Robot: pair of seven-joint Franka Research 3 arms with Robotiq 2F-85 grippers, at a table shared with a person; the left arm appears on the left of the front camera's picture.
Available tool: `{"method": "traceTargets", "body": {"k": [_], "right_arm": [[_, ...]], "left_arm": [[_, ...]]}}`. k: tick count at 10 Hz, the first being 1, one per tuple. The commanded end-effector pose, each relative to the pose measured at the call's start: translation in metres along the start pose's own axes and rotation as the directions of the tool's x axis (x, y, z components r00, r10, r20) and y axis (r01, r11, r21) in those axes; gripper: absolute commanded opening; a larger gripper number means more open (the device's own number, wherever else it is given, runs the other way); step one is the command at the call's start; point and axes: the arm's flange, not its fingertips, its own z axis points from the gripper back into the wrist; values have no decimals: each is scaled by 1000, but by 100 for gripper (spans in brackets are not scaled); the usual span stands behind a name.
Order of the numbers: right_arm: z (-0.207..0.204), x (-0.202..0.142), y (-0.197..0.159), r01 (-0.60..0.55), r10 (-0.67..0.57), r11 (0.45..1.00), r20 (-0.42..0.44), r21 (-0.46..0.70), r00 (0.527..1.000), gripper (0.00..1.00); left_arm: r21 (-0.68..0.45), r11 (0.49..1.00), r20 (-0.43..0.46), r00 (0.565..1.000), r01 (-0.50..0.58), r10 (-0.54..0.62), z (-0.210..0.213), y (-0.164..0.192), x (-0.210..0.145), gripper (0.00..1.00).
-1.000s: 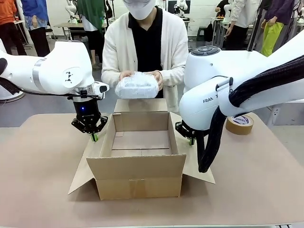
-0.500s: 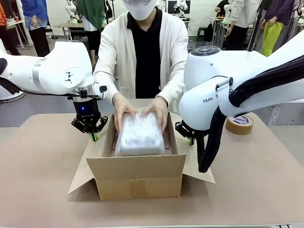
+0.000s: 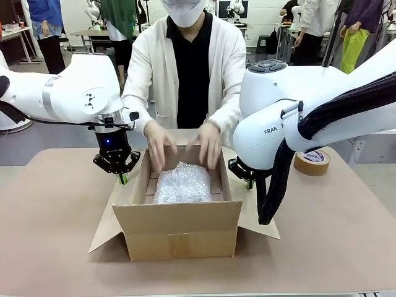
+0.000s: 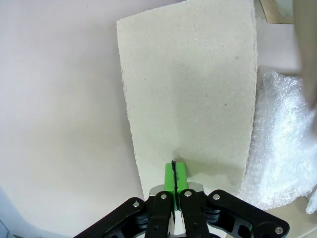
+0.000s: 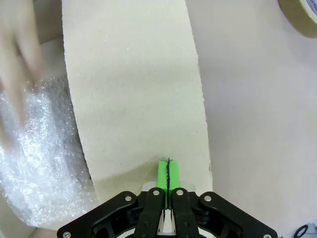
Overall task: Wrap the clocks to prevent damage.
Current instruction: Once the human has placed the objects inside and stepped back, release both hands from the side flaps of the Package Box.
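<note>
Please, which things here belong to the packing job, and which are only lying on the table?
In the job: bubble-wrapped bundle, lying inside the cardboard box; person's hands at its far end; left gripper and right gripper, jaws shut, tips on the box's side flaps.

Just lying about: tape roll, on the table at the robot's right of the box.

I count: one cardboard box (image 3: 179,218). One bubble-wrapped bundle (image 3: 183,183). One tape roll (image 3: 312,162). Two grippers: left gripper (image 3: 122,179), right gripper (image 3: 250,184). Two hands: person's right hand (image 3: 158,143), person's left hand (image 3: 208,143).
</note>
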Motion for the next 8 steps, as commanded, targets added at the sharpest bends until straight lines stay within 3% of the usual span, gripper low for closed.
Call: {"method": "traceTargets", "body": {"k": [1,3,4,5,6,7,8], "right_arm": [[-1,-1,0,-2,2,1000,1,-8,1000,1],[0,0,0,0,0,1000,0,0,1000,1],[25,0,7,-206,206,978,24,-22,978,1],[51,-1,5,-313,316,947,33,-66,948,1],[81,-5,-3,-410,419,902,44,-137,907,1],[107,-10,-11,-495,503,848,-6,-191,864,1],[128,-14,-22,-612,611,754,-87,-237,787,1]], "left_arm": [[1,1000,-4,1000,-3,3,-2,-1,0,0],[0,1000,0,1000,0,0,0,0,0,0],[49,961,84,957,273,-276,27,-8,-9,0],[113,933,110,929,341,-353,50,-6,-14,0],[165,894,133,889,416,-438,73,2,-28,0],[208,813,114,812,543,-572,97,11,-36,0],[230,727,77,733,647,-676,116,19,-42,0]]}}
